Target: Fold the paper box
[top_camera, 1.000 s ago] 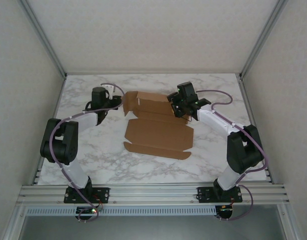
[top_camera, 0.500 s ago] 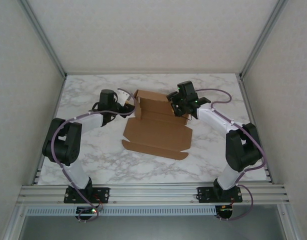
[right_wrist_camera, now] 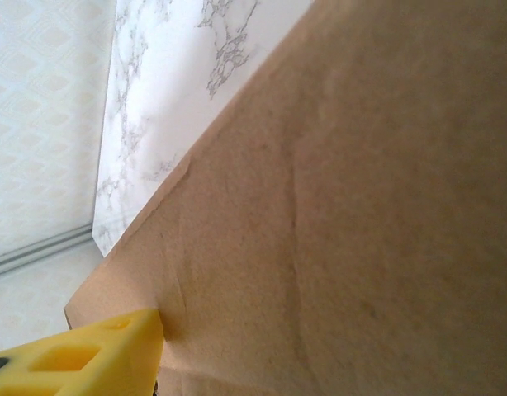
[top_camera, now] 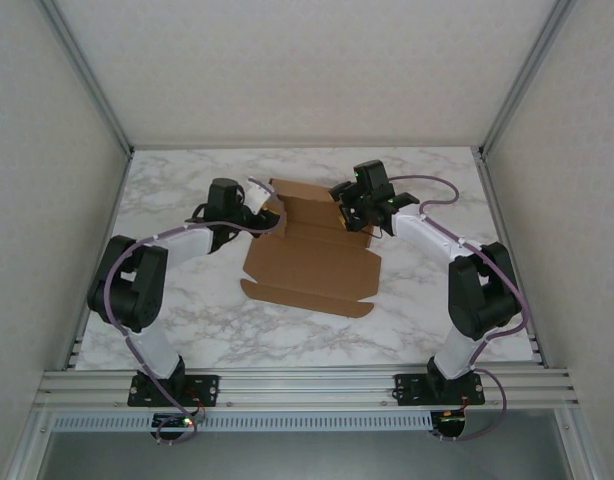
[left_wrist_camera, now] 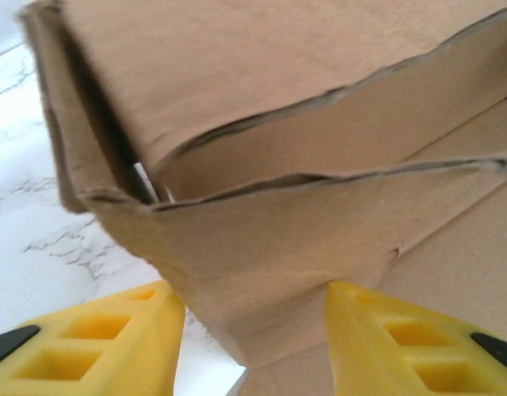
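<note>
The paper box (top_camera: 312, 265) lies mid-table as a brown die-cut sheet, its far wall and side flaps raised and its front flap flat. My left gripper (top_camera: 267, 216) is at the box's far left corner. In the left wrist view it (left_wrist_camera: 253, 334) is open, with the folded corner of the box (left_wrist_camera: 278, 247) reaching down between the yellow fingers (left_wrist_camera: 97, 342). My right gripper (top_camera: 345, 212) is at the far right flap. In the right wrist view one yellow finger (right_wrist_camera: 88, 355) presses the cardboard (right_wrist_camera: 361, 206) from far to the left, and the sheet hides the other finger.
The marble tabletop (top_camera: 167, 290) stretches around the box. Metal frame posts (top_camera: 97, 90) and pale walls close in the left, right and back. An aluminium rail (top_camera: 307, 385) with both arm bases runs along the near edge.
My left gripper has moved right to the box's left corner, standing the left flap up and inward. The box slid slightly to the left. My right gripper barely moved.
</note>
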Robot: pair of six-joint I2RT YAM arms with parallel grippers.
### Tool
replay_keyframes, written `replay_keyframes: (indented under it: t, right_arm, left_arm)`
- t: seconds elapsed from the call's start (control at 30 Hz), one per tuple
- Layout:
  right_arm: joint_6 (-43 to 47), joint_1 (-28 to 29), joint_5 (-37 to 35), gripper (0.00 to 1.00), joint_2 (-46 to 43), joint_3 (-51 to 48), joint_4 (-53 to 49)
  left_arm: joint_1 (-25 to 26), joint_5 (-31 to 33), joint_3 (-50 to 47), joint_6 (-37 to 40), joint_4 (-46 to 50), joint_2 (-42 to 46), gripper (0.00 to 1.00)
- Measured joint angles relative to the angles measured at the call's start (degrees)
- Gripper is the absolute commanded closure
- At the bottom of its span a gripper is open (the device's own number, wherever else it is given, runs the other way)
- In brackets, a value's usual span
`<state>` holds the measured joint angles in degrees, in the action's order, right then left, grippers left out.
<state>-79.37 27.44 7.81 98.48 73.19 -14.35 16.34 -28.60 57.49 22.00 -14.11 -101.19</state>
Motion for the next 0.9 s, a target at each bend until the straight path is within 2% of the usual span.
replay_keyframes:
  t: [0.23,0.37,0.57,0.7,0.83,0.9]
  right_arm:
    - [0.8,-0.3,1.8,0.4,0.2,0.3,0.0]
    - [1.3,-0.3,3.0,0.4,0.4,0.4,0.2]
    - [1.8,-0.3,5.0,0.4,1.1,0.9,1.0]
    - [1.8,-0.3,5.9,0.4,1.3,1.0,1.3]
    - [1.8,-0.3,5.9,0.4,1.3,1.0,1.2]
    - [1.8,-0.3,5.9,0.4,1.3,1.0,1.2]
  left_arm:
    - [1.2,6.2,0.3,1.5,-3.0,-1.0,0.55]
    - [1.4,10.1,0.3,2.1,-6.0,-1.0,0.5]
    - [1.4,12.2,1.3,2.3,-7.5,-2.4,0.52]
    - [1.4,13.0,2.7,2.2,-7.5,-4.0,0.62]
    - [1.5,15.3,3.1,0.6,-7.5,-4.2,0.83]
    - [1.5,16.6,3.1,-0.2,-7.7,-4.2,0.88]
